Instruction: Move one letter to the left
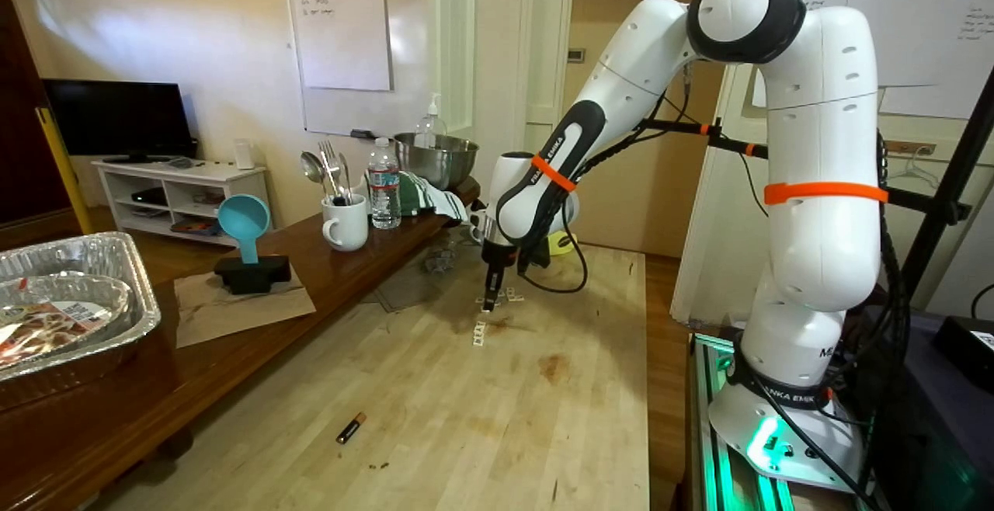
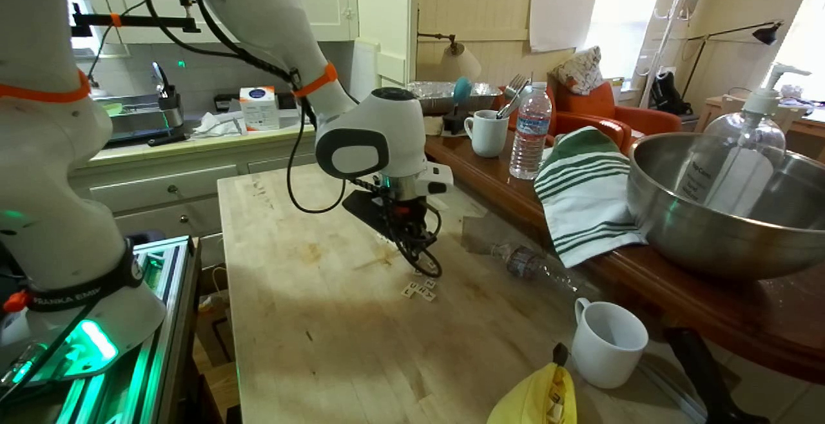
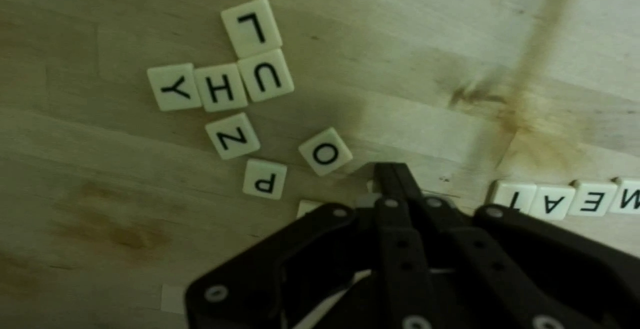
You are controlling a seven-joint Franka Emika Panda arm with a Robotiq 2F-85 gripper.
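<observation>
My pincer is closed, and I see nothing held. In the wrist view, letter O lies just left, apart; whether O is meant, I cannot tell.

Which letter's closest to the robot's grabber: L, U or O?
O: in the wrist view it lies alone, nearer the gripper; L and U sit edge to edge, farther off.

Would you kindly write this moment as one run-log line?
Tool: closed, near tabletop | O tile: standing alone, near tool | Tile row: includes T, A, E | Tile contact: unclear
</observation>
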